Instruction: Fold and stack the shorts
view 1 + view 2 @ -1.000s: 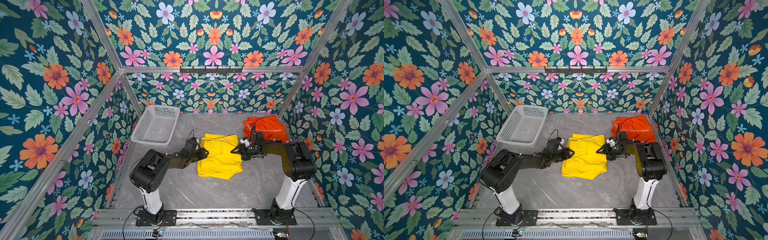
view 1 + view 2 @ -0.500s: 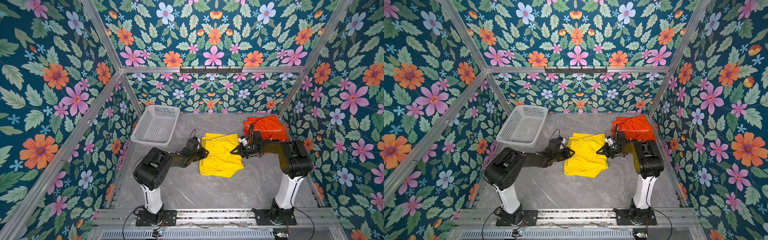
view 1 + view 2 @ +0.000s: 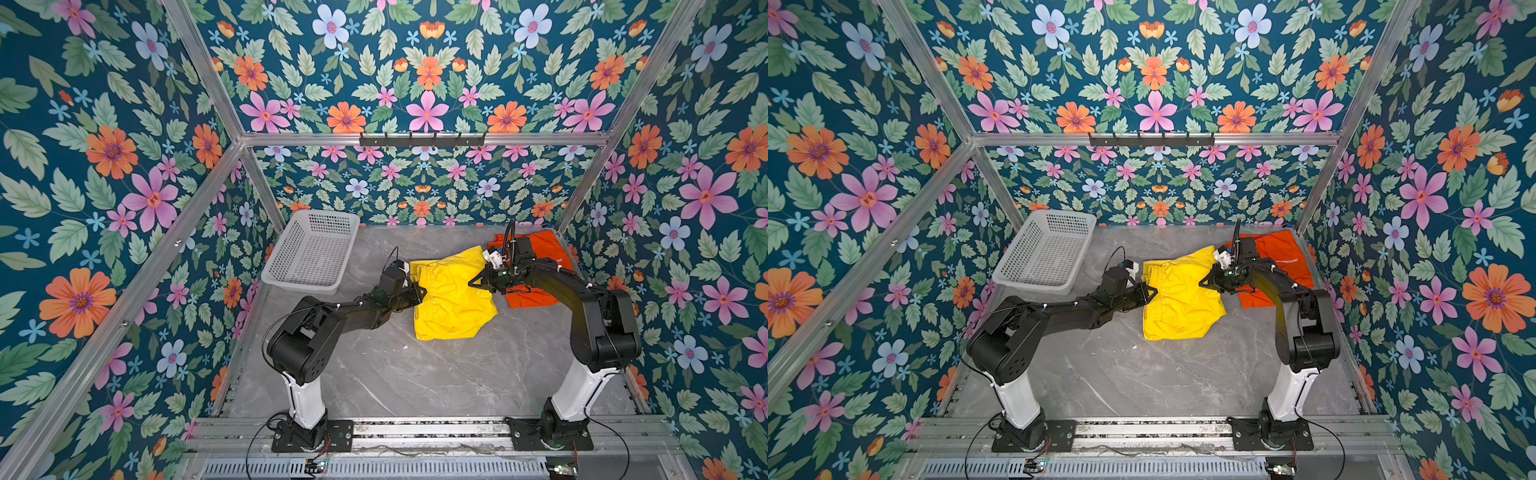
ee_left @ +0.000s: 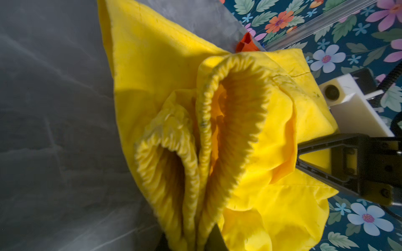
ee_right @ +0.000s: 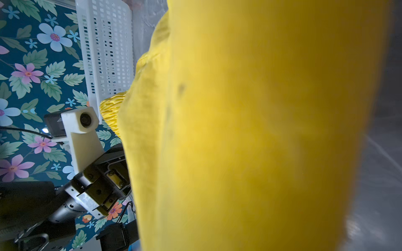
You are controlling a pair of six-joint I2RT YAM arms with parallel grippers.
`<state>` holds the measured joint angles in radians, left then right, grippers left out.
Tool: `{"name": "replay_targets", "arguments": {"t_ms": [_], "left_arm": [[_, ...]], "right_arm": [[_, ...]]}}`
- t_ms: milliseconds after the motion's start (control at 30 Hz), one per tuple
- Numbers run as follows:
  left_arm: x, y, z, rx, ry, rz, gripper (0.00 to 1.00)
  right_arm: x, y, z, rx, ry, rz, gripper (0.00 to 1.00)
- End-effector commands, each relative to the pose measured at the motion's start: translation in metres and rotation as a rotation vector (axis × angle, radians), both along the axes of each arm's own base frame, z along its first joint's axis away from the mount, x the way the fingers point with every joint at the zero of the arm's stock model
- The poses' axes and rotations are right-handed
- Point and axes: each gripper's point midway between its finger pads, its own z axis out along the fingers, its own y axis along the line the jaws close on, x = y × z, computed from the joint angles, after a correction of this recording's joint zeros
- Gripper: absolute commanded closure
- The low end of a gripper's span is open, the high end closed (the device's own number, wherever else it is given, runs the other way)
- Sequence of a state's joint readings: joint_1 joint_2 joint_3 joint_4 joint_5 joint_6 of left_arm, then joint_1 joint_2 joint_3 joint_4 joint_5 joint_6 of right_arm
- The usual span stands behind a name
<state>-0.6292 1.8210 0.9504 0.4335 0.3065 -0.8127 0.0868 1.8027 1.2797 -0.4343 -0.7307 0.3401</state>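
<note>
You are lifting the folded yellow shorts [image 3: 449, 299], which lie near the middle of the grey marble table [image 3: 415, 374], a little toward 1 o'clock in both top views. Your left gripper [image 3: 419, 291] is clamped on the gathered waistband [image 4: 206, 104] at the garment's 9 o'clock edge. The left wrist view shows the elastic bunched up and raised right at the fingers. Your right gripper [image 3: 473, 284] is pinched closed on the opposite edge at about 2 o'clock, with yellow cloth filling most of its wrist view. With both edges held and part of the cloth off the surface, I judge the next move to be a joint lift and carry. Keep the two grips level and the cloth lightly taut, bring the folded pair across onto the orange shorts, and lower it there before letting go so the thin cloth does not slump or crease. Mind the orange shorts [image 3: 544, 249], which sit at 2 o'clock on the table, just beside the yellow pair and partly under your right arm, already folded as the base of the stack. Count: two pairs of shorts, one yellow and one orange, one white perforated basket [image 3: 324, 212] at 10 o'clock holding nothing visible, and two grippers, both grasping the yellow pair
</note>
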Motion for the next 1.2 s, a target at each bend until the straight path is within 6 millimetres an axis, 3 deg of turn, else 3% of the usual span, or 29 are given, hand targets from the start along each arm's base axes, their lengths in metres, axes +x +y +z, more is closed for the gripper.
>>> {"name": "replay_targets", "arguments": {"t_ms": [0, 200, 533, 833, 1167], "left_arm": [[0.016, -0.007, 0.026, -0.037, -0.073, 0.033, 1.00], [0.036, -0.034, 0.056, -0.070, -0.148, 0.025, 1.00], [0.072, -0.102, 0.093, -0.198, -0.274, -0.010, 1.00], [0.089, -0.173, 0.103, -0.338, -0.304, -0.040, 1.00], [0.099, -0.230, 0.094, -0.469, -0.262, -0.053, 1.00]], "right_arm": [[0.000, -0.015, 0.017, -0.046, -0.014, 0.000, 1.00], [0.014, -0.048, 0.058, -0.081, -0.068, -0.042, 1.00], [0.049, -0.122, 0.106, -0.131, -0.142, -0.136, 1.00], [0.087, -0.190, 0.129, -0.181, -0.181, -0.240, 1.00], [0.112, -0.255, 0.115, -0.284, -0.127, -0.354, 1.00]]}}
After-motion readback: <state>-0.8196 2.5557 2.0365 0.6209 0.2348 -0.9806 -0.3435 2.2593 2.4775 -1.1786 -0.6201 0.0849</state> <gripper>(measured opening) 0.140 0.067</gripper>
